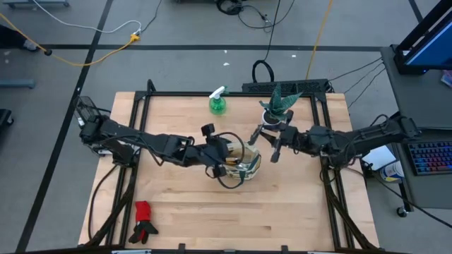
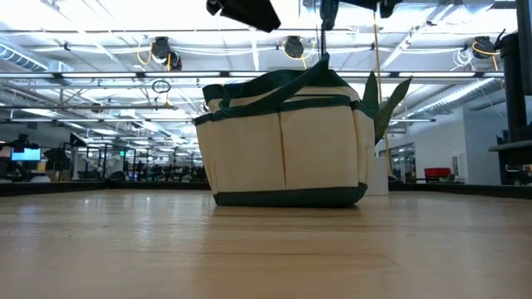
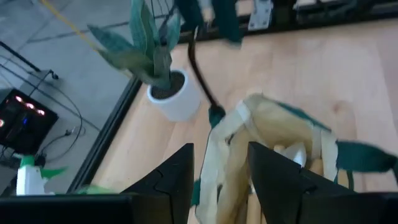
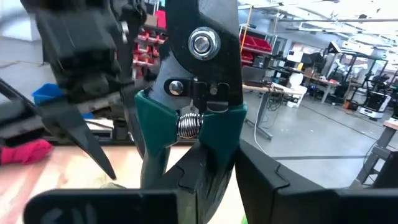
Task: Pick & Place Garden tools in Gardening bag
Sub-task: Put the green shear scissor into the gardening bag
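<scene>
Right jaws [image 4: 205, 180] gripping pruning shears [image 4: 199, 81] (blades up), beside gardening bag [image 1: 240, 164]

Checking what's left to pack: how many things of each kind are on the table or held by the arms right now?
Gardening bag: 1
Pruning shears, held by the right gripper beside the bag: 1
Green spray bottle: 1
Red-and-black gloves: 1 pair
Potted plant: 1
Total: 5

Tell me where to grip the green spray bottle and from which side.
Grip the spray bottle around its round green body, coming in from the side. It stands upright in open table, white trigger on top, body below, so jaws straddle it.
</scene>
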`<state>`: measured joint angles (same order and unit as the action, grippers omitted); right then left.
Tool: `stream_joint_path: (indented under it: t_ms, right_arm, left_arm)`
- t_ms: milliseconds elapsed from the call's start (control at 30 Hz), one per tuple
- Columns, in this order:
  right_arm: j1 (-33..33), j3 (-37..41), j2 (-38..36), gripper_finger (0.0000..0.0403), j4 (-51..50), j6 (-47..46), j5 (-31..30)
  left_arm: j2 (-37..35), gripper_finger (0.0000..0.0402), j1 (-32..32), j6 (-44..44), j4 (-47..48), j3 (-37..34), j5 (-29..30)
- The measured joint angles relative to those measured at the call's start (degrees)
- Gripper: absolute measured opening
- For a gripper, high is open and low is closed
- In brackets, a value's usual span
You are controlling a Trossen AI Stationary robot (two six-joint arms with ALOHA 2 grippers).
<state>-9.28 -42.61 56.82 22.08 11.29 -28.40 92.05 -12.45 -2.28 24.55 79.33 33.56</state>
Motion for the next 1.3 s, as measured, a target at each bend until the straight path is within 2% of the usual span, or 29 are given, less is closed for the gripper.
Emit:
stream_joint_path:
  t_ms: [167,533,1100,1300]
  right_arm:
    - [0.9,0.0,4.2,0.0059,3.0,0.1,0.1]
    - [1.0,0.0,11.3,0.0059,10.8,-0.3,0.1]
    - [1.4,0.0,14.2,0.0059,15.5,0.1,0.2]
    - [1.3,0.0,14.2,0.0059,16.2,0.0,0.5]
  left_arm:
    - [0.0,0.0157,0.0,4.1,-5.2,0.0,0.0]
    - [0.0,0.0157,0.6,7.0,-15.7,0.0,0.1]
    - [0.4,0.0157,3.2,4.7,-18.7,0.0,-2.7]
    - [0.4,0.0156,3.8,6.8,-18.9,0.0,-3.1]
